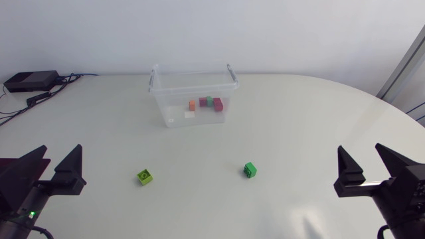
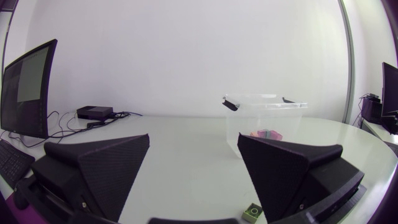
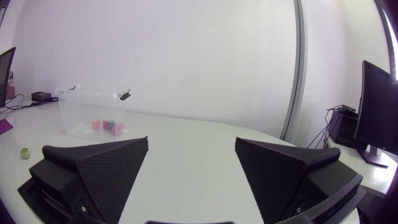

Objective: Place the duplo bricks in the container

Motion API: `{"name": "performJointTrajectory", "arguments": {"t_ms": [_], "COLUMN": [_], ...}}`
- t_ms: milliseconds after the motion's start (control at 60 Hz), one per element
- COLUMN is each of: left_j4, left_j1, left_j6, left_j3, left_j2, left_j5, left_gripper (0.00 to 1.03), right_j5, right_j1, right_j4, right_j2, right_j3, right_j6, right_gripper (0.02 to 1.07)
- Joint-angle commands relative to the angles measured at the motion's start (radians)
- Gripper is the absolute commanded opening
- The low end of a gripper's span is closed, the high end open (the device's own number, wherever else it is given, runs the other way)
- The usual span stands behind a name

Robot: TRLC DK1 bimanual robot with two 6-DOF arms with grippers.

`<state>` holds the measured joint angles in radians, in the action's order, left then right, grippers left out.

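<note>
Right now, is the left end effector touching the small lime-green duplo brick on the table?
Apart. The head view shows bare white table between the left end effector and the small lime-green duplo brick.

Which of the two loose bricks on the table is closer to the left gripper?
The lime-green brick, lying on the left gripper's side of the table. The darker green brick sits farther off, past the middle toward the right arm.

No legible txt, seemingly.
</note>
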<state>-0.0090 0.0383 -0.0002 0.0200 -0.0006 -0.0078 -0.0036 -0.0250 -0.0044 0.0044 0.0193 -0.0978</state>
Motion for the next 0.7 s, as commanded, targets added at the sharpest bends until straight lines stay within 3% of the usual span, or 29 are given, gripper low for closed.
{"name": "performJointTrajectory", "arguments": {"t_ms": [0, 367, 483, 683], "left_j4": [-0.002, 0.000, -0.042, -0.039], "left_j1": [-0.003, -0.005, -0.014, -0.025], "left_j6": [-0.012, -0.014, -0.026, -0.060], "left_j3": [-0.018, -0.017, 0.023, 0.140], "left_j2": [-0.010, -0.013, -0.012, 0.154], "left_j5": [-0.003, -0.003, -0.003, -0.003], "left_gripper": [0.99, 0.99, 0.99, 0.96], "right_j5": [-0.006, -0.001, 0.004, 0.010], "right_j1": [0.010, 0.008, 0.014, 0.040], "right_j4": [-0.005, 0.000, -0.025, -0.025], "right_j2": [-0.009, -0.011, 0.000, 0.224], "right_j3": [-0.019, -0.018, 0.033, 0.192], "right_j6": [0.012, 0.020, 0.035, 0.040], "right_gripper": [1.03, 1.03, 1.03, 1.03]}}
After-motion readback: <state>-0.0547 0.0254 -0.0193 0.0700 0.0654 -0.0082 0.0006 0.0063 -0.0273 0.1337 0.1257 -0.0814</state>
